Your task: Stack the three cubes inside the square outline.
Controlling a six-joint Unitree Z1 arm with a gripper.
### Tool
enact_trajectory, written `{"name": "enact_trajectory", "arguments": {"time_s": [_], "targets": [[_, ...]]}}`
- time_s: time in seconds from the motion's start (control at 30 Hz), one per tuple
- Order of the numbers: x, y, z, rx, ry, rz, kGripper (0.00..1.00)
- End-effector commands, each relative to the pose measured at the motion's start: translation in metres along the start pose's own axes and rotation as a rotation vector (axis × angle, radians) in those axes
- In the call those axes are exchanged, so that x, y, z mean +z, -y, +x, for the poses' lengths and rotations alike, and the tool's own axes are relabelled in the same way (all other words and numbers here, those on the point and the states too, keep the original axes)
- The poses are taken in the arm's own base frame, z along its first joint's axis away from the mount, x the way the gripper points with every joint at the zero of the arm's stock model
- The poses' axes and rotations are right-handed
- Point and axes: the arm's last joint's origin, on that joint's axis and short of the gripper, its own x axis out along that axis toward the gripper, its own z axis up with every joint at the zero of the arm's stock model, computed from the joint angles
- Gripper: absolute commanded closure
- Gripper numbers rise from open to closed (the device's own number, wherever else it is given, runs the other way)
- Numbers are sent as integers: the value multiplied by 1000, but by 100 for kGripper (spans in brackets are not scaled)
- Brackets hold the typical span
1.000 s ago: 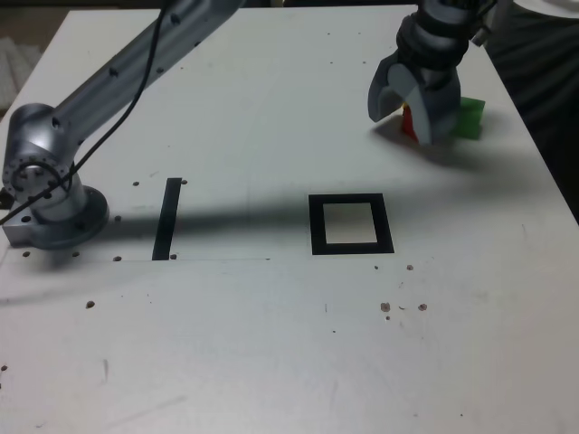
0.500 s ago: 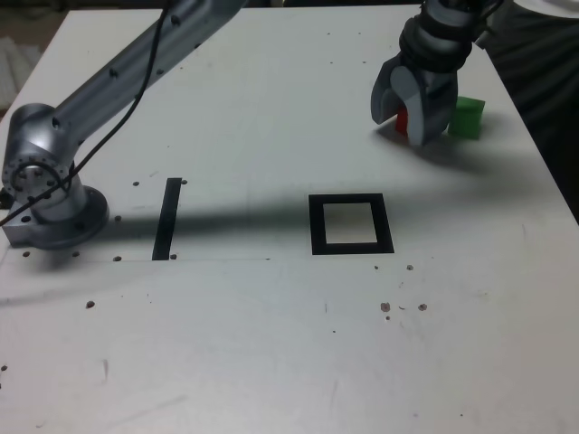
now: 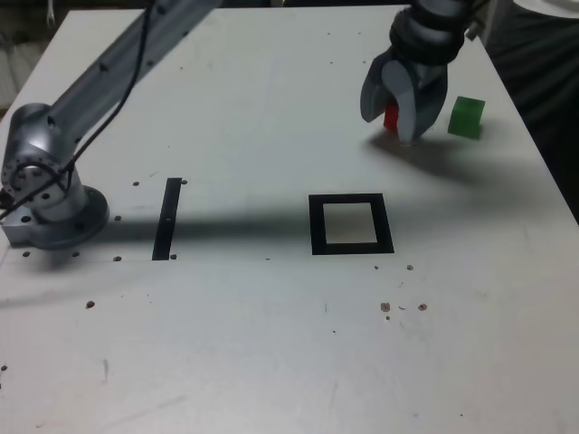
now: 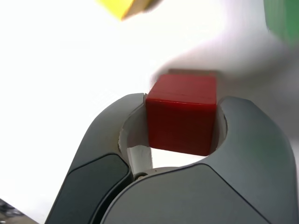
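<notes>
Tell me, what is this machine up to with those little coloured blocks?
A single robot arm has its gripper closed on a red cube, at the far side of the white table. A green cube sits beside it on the exterior view's right, and a yellow cube shows only in the wrist view. The black square outline, nearer the camera, has nothing in it, so no stacking has begun.

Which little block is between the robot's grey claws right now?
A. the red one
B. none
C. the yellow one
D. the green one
A: in the wrist view the small red cube sits squeezed between the grey gripper jaws, while the green cube sits apart on the white table.
</notes>
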Motion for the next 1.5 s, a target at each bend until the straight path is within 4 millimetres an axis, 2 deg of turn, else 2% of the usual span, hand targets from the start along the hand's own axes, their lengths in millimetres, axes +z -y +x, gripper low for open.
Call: {"name": "enact_trajectory", "arguments": {"time_s": [0.0, 0.2, 0.37, 0.73, 1.07, 1.47], "targets": [[-4, 9, -12, 10, 11, -21, 67], [-13, 44, -32, -6, 39, -139, 67], [-17, 74, -35, -42, 56, -246, 67], [-11, 132, -42, -73, 88, -416, 67], [6, 153, -37, -122, 109, -517, 67], [15, 160, -20, -190, 57, -613, 67]]}}
